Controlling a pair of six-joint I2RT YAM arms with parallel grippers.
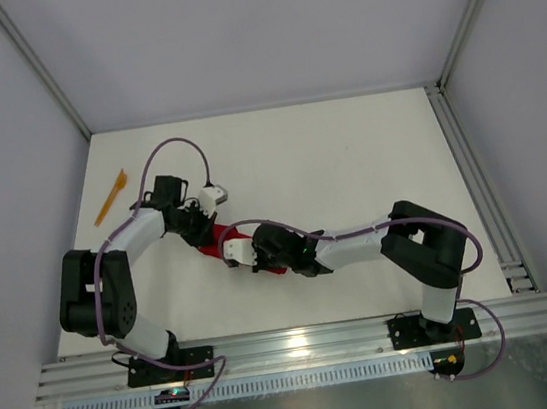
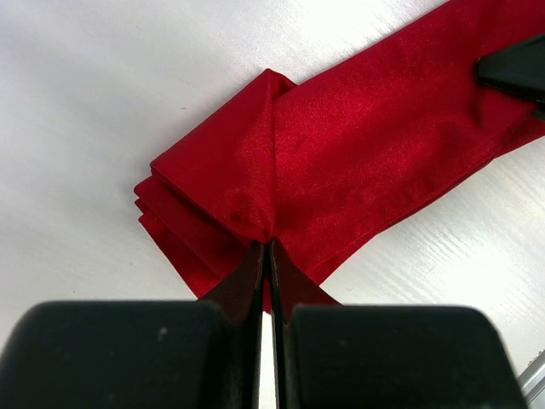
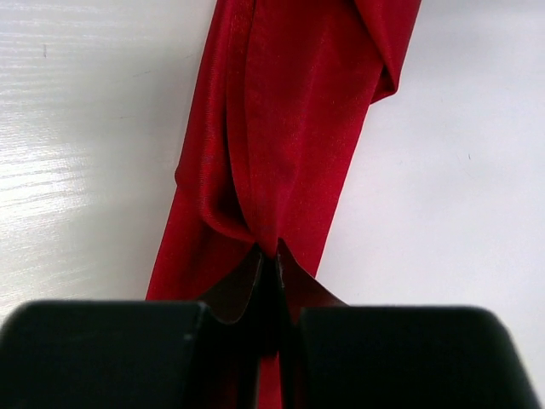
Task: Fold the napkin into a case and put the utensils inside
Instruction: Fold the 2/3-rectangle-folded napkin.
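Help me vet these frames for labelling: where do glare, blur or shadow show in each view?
Top external: sharp, with glare on the metal rail. Left wrist: the left gripper is blurred, the napkin shows sheen. Right wrist: glare streaks on the table, right gripper soft.

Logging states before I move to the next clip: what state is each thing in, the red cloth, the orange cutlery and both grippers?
napkin: folded into a long layered strip, pinched by both grippers, nothing inside.
left gripper: shut on the napkin at a fold.
right gripper: shut on the napkin's edge.
orange cutlery: lying on the table at its far left, apart from the napkin, untouched.
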